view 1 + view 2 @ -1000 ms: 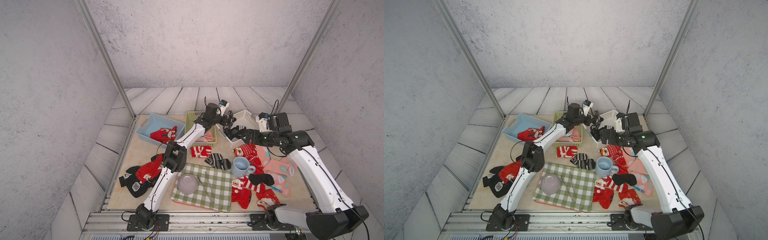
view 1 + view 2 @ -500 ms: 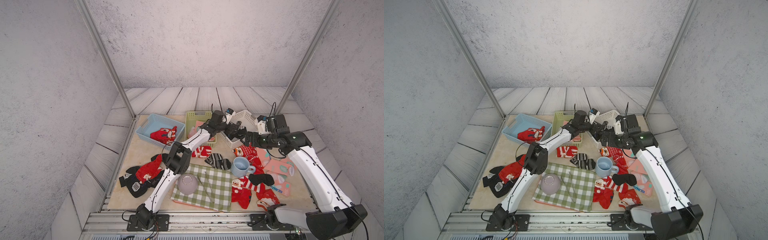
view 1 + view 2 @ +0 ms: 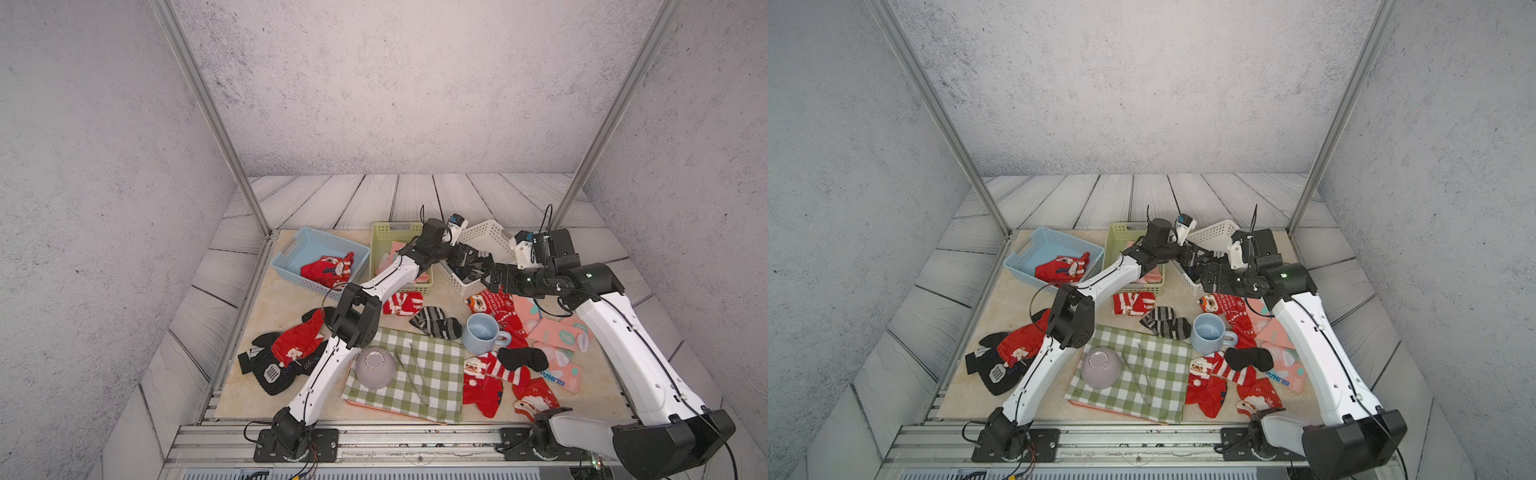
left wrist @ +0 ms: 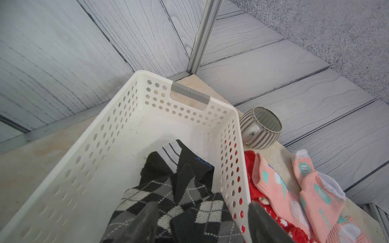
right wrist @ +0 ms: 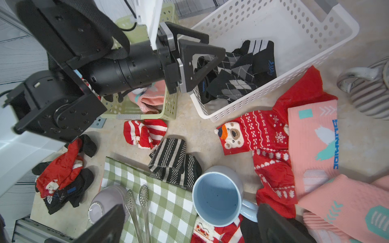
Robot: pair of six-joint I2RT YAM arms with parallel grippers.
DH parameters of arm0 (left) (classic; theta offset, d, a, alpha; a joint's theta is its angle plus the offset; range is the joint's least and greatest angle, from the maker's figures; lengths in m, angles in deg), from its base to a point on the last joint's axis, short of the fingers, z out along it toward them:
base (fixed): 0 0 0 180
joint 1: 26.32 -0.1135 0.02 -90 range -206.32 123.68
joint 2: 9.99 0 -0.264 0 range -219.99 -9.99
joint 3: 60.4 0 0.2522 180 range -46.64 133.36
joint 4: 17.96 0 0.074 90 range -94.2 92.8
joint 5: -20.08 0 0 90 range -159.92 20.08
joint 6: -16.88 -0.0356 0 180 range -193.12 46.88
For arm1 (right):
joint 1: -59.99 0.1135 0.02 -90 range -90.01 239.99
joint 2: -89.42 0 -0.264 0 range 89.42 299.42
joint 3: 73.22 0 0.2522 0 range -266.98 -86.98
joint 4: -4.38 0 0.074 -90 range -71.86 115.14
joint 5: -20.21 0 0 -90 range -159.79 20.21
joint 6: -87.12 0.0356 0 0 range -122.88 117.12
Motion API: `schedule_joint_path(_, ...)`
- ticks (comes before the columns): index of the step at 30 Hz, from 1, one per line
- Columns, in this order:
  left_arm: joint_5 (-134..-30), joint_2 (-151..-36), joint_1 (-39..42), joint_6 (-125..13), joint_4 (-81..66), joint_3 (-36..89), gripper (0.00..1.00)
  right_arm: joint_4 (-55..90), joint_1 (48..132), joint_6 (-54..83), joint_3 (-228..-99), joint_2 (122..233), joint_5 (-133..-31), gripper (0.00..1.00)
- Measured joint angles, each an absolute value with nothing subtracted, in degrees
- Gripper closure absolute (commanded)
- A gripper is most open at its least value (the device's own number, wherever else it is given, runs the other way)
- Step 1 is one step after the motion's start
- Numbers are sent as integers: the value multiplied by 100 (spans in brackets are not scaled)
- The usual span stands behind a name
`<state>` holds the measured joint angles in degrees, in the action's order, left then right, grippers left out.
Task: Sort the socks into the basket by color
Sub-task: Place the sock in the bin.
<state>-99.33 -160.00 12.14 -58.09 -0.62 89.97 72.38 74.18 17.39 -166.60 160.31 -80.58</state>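
Over the white perforated plastic basket (image 4: 134, 88) at the back of the table, the left gripper (image 4: 202, 208) hangs with its two dark fingers spread apart, gripping nothing. Beneath them a black-and-grey argyle sock (image 4: 179, 195) lies crumpled on the basket floor, partly over a black sock with a pale striped cuff (image 4: 172, 149). Whether a finger touches the cloth cannot be told.

The right gripper (image 5: 190, 208) is spread wide and empty, held in the air just beside the white basket's near corner.

Next to the white basket stands a pale green plastic basket (image 3: 399, 228) holding pink socks (image 5: 151, 96). Beyond that is a light blue plastic basket (image 3: 307, 241) with a red Christmas sock (image 3: 326, 268) inside.

Unsorted socks lie on the tabletop:
- a red-and-white striped sock (image 5: 145, 132)
- a black-and-white striped sock (image 5: 172, 160), just beside it
- a red bear-face sock (image 5: 252, 130), touching the white basket's wall
- pink socks with teal patches (image 5: 311, 136)
- a red sock lying on black socks (image 3: 297, 340), well apart on the left side

A light blue ceramic mug (image 5: 216, 195) stands upright among the socks, at the edge of the green-and-white checked cloth (image 5: 168, 206).
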Motion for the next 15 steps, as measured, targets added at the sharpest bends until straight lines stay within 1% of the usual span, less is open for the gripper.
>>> schedule_joint_path(7, -9799, -15666, 936, -5720, 340, 8997, 30, 7236, 7418, 1739, -16660, 16012, -8058, 1)
schedule_joint_path(15, -9570, -14768, 681, -5768, 864, 9004, 30, 7240, 7418, 1742, -16662, 16012, -8021, 1)
